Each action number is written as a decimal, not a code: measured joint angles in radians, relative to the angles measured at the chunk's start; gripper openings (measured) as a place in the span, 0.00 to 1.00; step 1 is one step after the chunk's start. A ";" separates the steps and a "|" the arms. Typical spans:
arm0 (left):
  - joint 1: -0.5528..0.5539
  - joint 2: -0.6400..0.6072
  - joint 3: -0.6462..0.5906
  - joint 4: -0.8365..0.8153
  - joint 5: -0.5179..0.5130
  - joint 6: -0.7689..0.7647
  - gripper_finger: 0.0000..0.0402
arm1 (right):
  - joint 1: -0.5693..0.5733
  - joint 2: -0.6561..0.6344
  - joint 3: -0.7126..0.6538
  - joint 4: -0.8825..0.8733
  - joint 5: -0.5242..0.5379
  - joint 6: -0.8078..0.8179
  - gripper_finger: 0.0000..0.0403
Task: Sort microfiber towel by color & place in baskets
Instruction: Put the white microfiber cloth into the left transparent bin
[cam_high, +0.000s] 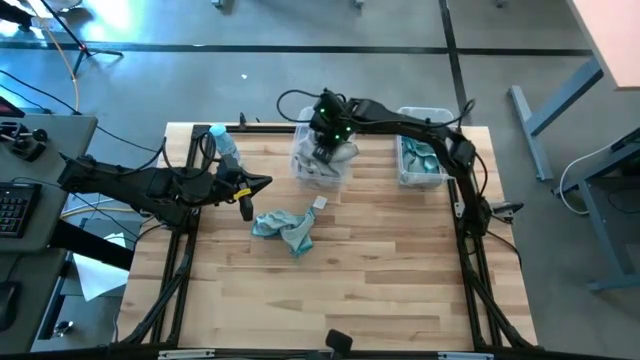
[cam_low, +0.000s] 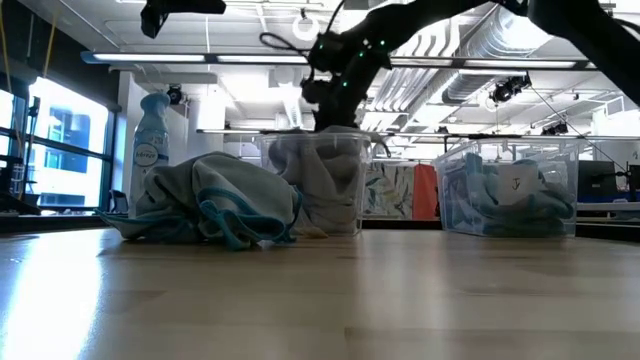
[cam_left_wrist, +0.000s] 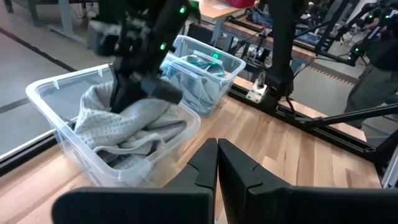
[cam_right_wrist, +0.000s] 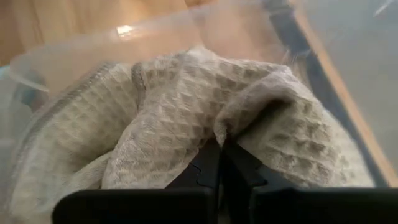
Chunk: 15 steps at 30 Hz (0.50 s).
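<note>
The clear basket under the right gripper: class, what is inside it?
Inside the basket lie pale grey towels, heaped up to its rim. The right gripper presses shut into the top grey towel. Whatever lies beneath the heap is covered.

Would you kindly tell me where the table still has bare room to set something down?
The wooden table is bare across its near half and between the two clear plastic bins. It is crowded at the far edge: the grey-towel bin under the right gripper, the teal-towel bin, the crumpled teal towel beside the left gripper.
</note>
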 joint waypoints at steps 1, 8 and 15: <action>0.000 0.000 0.000 0.000 0.000 0.000 0.00 | 0.001 0.010 0.000 0.002 0.001 0.009 0.01; 0.000 0.000 0.000 -0.001 0.002 0.000 0.00 | -0.001 0.051 0.000 -0.059 0.008 0.005 0.15; 0.000 0.000 0.000 -0.002 0.002 0.000 0.00 | -0.001 -0.006 0.000 -0.069 0.070 -0.001 0.35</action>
